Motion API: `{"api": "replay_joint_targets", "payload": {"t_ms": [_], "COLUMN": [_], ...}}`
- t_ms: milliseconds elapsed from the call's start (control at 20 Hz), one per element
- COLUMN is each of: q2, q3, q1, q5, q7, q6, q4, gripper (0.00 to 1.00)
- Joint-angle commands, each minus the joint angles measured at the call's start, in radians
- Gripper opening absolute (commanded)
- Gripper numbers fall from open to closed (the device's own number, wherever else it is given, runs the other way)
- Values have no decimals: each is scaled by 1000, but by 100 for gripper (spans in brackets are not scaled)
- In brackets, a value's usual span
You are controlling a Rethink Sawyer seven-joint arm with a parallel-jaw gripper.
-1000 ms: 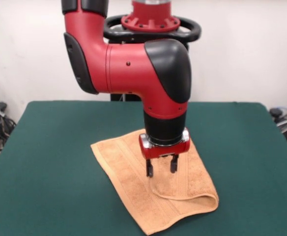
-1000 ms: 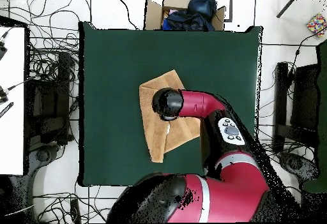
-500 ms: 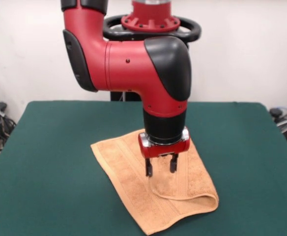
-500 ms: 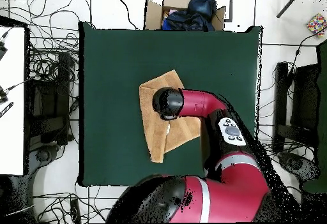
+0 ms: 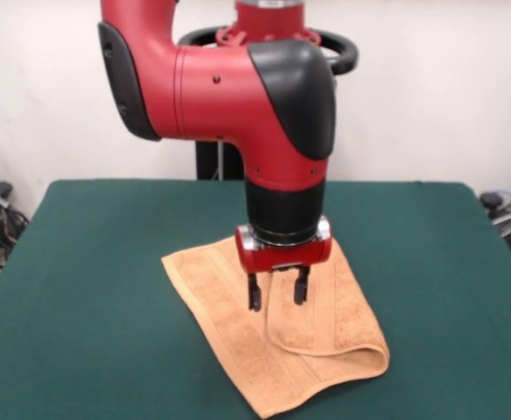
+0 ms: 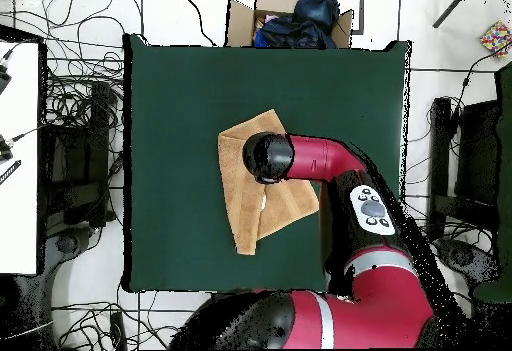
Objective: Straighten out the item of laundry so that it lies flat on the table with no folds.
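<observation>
- My gripper (image 5: 277,295) has risen a little and slid toward frame left since a second ago; the cloth (image 5: 238,328) has not shifted, so it is still folded.
- Jaws are parted, holding nothing.
- The cloth lies lower centre on the table (image 5: 89,262), directly under the jaws, its folded flap at lower right.

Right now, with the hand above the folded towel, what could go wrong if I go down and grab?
1. The towel is doubled over, with a rounded fold at its right corner. The open hand hangs above the top flap's edge, so a deep pinch might catch both layers and drag the whole towel instead of unfolding it.
2. The towel's near corner lies close to the bottom edge of the front view, so pulling that way could slide it out of view.
</observation>
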Motion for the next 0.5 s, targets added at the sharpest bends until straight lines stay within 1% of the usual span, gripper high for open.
{"api": "replay_joint_targets", "payload": {"t_ms": [50, 500], "q2": [-21, -11], "q3": [48, 49], "q1": [-14, -10], "q5": [-24, -24], "q7": [12, 21], "q6": [74, 67], "q4": [37, 30], "gripper": [100, 100]}}
